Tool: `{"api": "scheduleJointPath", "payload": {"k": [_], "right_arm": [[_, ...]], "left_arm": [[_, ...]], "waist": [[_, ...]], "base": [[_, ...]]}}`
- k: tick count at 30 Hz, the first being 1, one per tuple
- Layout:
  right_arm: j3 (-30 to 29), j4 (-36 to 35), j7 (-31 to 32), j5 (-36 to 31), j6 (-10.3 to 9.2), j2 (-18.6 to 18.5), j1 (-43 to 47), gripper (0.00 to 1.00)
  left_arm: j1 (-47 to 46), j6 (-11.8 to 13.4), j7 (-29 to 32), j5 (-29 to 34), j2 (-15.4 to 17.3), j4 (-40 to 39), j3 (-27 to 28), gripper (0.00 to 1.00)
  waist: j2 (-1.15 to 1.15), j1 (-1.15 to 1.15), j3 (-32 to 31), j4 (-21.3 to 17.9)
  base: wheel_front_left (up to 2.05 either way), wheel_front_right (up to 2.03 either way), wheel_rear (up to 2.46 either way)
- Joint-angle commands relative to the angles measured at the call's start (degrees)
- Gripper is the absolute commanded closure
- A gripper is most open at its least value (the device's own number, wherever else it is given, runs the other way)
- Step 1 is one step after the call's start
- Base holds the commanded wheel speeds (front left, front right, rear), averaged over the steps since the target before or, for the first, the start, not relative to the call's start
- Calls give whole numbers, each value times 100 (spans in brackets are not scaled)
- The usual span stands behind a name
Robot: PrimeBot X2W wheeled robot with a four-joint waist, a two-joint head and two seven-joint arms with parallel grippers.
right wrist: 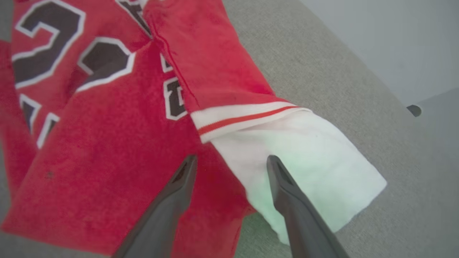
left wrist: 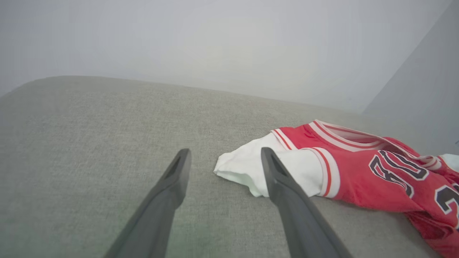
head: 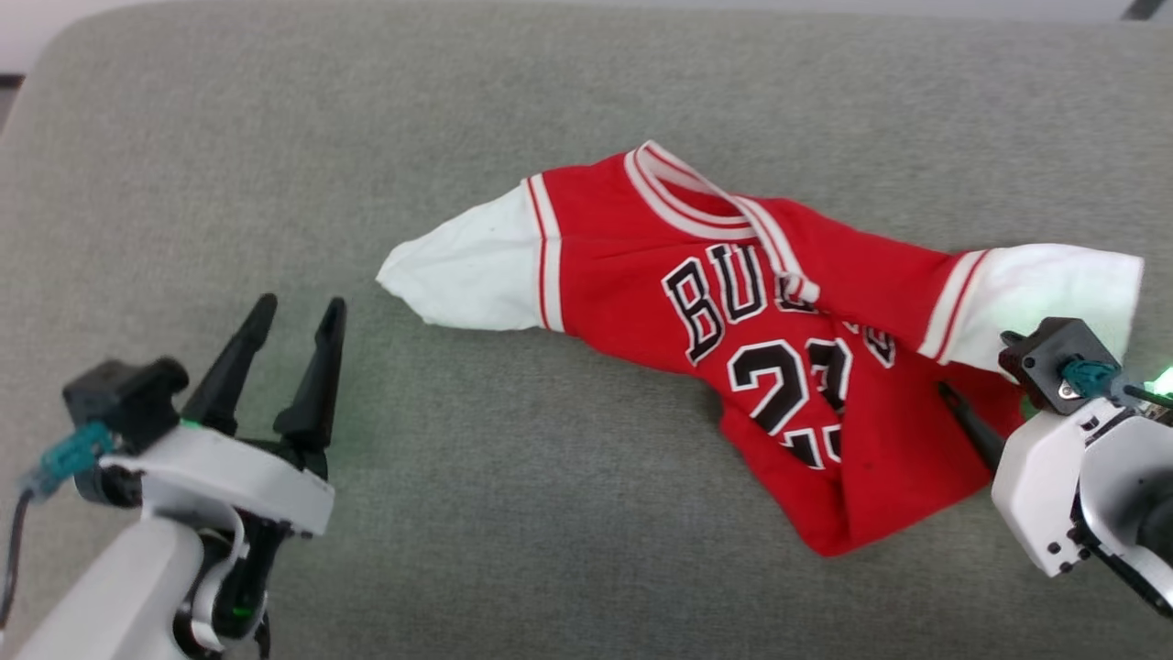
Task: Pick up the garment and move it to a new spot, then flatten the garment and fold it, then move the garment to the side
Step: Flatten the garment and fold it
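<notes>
Two grippers sit nearest the head camera, both with fingers spread wide and gripping nothing. At the lower left, the left gripper (head: pixel 301 304) hangs over bare grey upholstered surface (head: pixel 550 513), its dark fingers pointing towards the garment's nearer white sleeve (head: pixel 467 270) but apart from it. At the lower right, the right gripper (right wrist: pixel 232 159) is over the garment's other side. In the right wrist view one finger lies across red cloth and the other across the second white sleeve (right wrist: pixel 315 168), where a faint green glow falls. Whether those tips touch the fabric I cannot tell.

Beyond them, the red basketball T-shirt (head: pixel 632 275) lies crumpled, front up, right of centre on the surface, stretched out sideways with one sleeve pointing to each side. A fold of red cloth with striped trim crosses the chest and hides part of the black, white-outlined lettering (head: pixel 724 298). The numerals (head: pixel 779 385) below are creased and partly tucked under, and the lower hem is bunched towards the right gripper. The red-and-white striped collar (head: pixel 678 197) is on the far side. Farther still, bare grey upholstery runs to its rounded back edge, with a pale wall (left wrist: pixel 229 39) behind
</notes>
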Motion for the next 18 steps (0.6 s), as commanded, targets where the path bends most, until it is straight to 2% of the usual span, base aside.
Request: {"api": "scheduleJointPath", "payload": {"k": [1, 8, 9, 10, 11, 12, 13, 14, 15, 18], "right_arm": [[92, 58, 18, -23, -4, -142, -141, 0], [202, 131, -3, -12, -4, -222, -344, 0], [171, 130, -9, -24, -4, -201, -351, 7], [135, 137, -12, -40, -4, -176, -342, 35], [103, 123, -12, -57, -4, -163, -344, 57], [64, 102, -23, -69, -4, -142, -356, 72], [28, 87, -28, -69, -4, -112, -360, 82], [-26, 68, -21, -68, -4, -89, -355, 85], [-76, 44, 15, -55, -4, -54, -336, 97], [-321, -44, 97, -48, -4, 65, -292, 100]], "left_arm": [[164, -96, 4, 158, -133, -52, 224, 0], [481, -359, 4, 554, -406, -57, 641, 0], [510, -385, 4, 598, -438, -47, 670, 0], [538, -424, 4, 631, -467, -34, 698, 0], [553, -459, 3, 666, -494, -19, 723, 0], [557, -481, 3, 695, -519, -1, 740, 0], [562, -513, 3, 724, -538, 17, 762, 0], [572, -531, 3, 741, -560, 33, 780, 0], [587, -557, 3, 770, -583, 43, 791, 0], [618, -616, 3, 800, -634, 66, 811, 0]], "waist": [[0, 0, 149, 138], [0, 0, 240, 162], [0, 0, 246, 153], [0, 0, 251, 142], [0, 0, 256, 130], [0, 0, 261, 116], [0, 0, 263, 96], [0, 0, 261, 80], [0, 0, 258, 61], [0, 0, 254, 19]], "base": [[0, 0, 0], [0, 0, 0], [0, 0, 0], [0, 0, 0], [0, 0, 0], [0, 0, 0], [0, 0, 0], [0, 0, 0], [0, 0, 0], [0, 0, 0]]}}
